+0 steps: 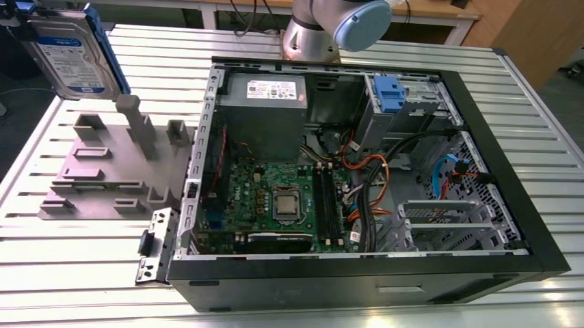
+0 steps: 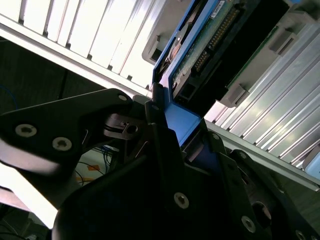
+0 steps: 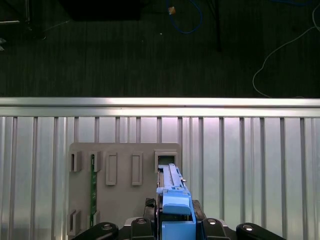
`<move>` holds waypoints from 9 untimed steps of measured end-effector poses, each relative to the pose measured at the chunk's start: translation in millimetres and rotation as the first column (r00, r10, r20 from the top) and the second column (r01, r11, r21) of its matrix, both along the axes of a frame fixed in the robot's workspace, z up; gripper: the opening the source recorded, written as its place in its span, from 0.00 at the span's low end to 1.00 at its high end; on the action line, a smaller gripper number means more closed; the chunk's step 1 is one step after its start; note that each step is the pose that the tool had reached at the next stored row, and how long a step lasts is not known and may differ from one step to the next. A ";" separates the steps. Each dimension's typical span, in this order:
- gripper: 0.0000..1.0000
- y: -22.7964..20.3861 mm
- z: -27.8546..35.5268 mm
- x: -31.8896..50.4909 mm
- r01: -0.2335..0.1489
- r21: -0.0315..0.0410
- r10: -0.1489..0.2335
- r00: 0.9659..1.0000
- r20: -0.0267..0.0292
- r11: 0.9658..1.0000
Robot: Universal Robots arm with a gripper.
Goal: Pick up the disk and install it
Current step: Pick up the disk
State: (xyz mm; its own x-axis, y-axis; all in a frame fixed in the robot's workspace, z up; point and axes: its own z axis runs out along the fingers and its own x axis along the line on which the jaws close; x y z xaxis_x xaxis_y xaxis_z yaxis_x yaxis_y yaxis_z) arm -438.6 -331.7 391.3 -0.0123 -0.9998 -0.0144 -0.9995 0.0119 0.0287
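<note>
The disk (image 1: pixel 68 58) hangs upright in the air at the far corner on the exterior view's left, above the grey holder block (image 1: pixel 109 164). It is silver, with a white-and-blue label and a blue frame along its edges. In both wrist views my gripper (image 2: pixel 182 122) is shut on the blue end of the disk's frame, with a black finger (image 2: pixel 155 107) against each side. The first wrist view looks down the disk's (image 3: pixel 172 180) edge from the gripper (image 3: pixel 174 212) to the holder block (image 3: pixel 125 165) below, where the slot under the disk stands vacant.
An open computer case (image 1: pixel 511 150) lies on the slatted metal table (image 1: pixel 91 253), showing its motherboard (image 1: pixel 273 205), loose cables and a grey power supply (image 1: pixel 264 96). A drive bay with a blue latch (image 1: pixel 390 92) sits at the case's far side. The arm's base (image 1: pixel 315 31) stands behind.
</note>
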 end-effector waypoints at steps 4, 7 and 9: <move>0.36 0.0 0.7 0.0 0.000 0.000 0.000 1.000 0.000 1.000; 0.36 0.0 1.6 0.0 0.000 0.000 0.000 1.000 0.000 1.000; 0.36 0.0 2.2 0.0 0.000 0.000 0.000 1.000 0.000 1.000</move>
State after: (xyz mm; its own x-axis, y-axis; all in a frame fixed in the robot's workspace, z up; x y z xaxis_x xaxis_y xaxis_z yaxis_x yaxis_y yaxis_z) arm -438.6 -331.7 393.6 -0.0123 -0.9998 -0.0144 -0.9995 0.0119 0.0287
